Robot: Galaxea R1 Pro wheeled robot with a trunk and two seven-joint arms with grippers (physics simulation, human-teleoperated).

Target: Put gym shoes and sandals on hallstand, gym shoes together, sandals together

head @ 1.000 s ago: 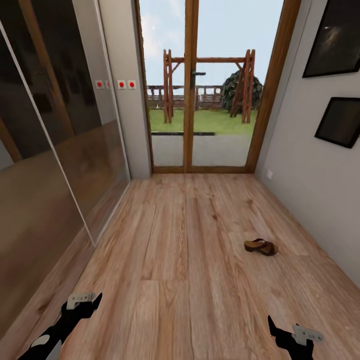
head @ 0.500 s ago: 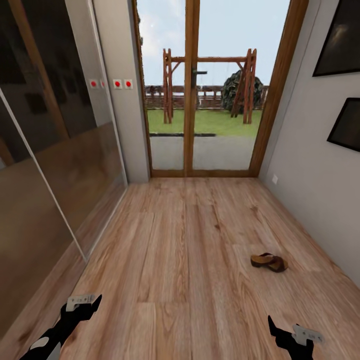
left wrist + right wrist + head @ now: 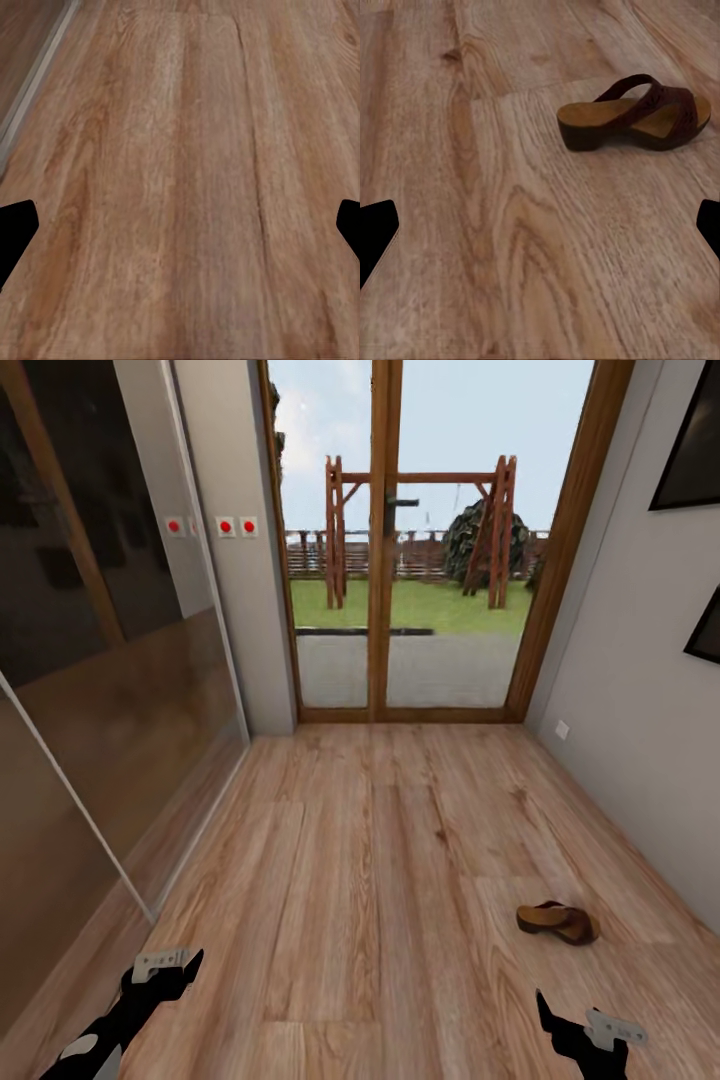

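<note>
Nearest you, both claws hang low over the corridor floor (image 3: pixel 360 880), the left claw (image 3: pixel 165 972) and the right claw (image 3: pixel 590 1025) each spread apart and empty, their dark fingertips at the wrist views' edges with bare planks between. Just ahead of the right claw lies one sandal (image 3: pixel 556 921) near the right wall; roll closer, keep that claw wide, and come down across the strap and sole (the thick sole looks the firmer hold). The right wrist view shows the sandal (image 3: pixel 634 112) side-on, strap arched, which the head view blurs. Farthest off, the head view alone adds the glass door (image 3: pixel 385 540)
</note>
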